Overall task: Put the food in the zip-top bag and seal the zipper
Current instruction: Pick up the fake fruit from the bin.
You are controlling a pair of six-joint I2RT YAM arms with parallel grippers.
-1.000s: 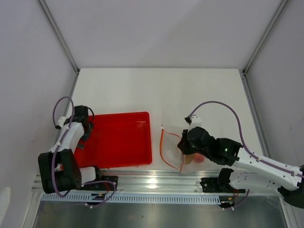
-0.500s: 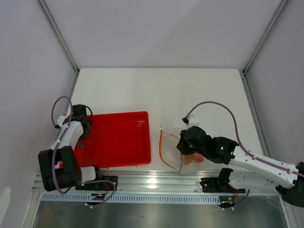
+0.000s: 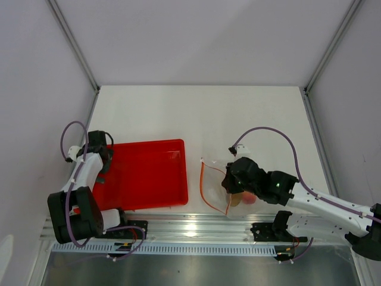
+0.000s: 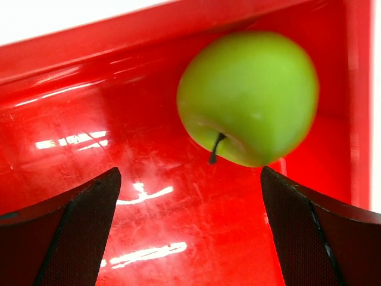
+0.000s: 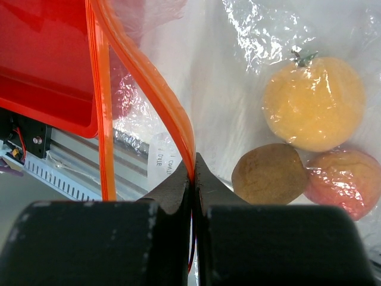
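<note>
The green apple [image 4: 247, 98] lies in a corner of the red tray [image 3: 149, 173], just ahead of my open left gripper [image 4: 189, 176]; its fingers [image 4: 77, 232] stand wide apart, short of the apple. In the top view the left gripper [image 3: 98, 156] is over the tray's left end and hides the apple. My right gripper [image 5: 193, 170] is shut on the zipper [image 5: 149, 83] of the clear bag [image 3: 215, 186]. Inside the bag lie the yellow-orange fruit [image 5: 314, 104], the brown one [image 5: 269, 174] and the peach [image 5: 339, 182].
The bag's mouth gapes toward the tray, its second orange edge [image 5: 102, 119] hanging apart. The metal rail [image 3: 190, 226] runs along the near table edge just below the bag. Grey walls enclose the table on three sides.
The left gripper and the red tray have shifted slightly to the left. The right gripper keeps its hold on the zipper, almost unmoved.
</note>
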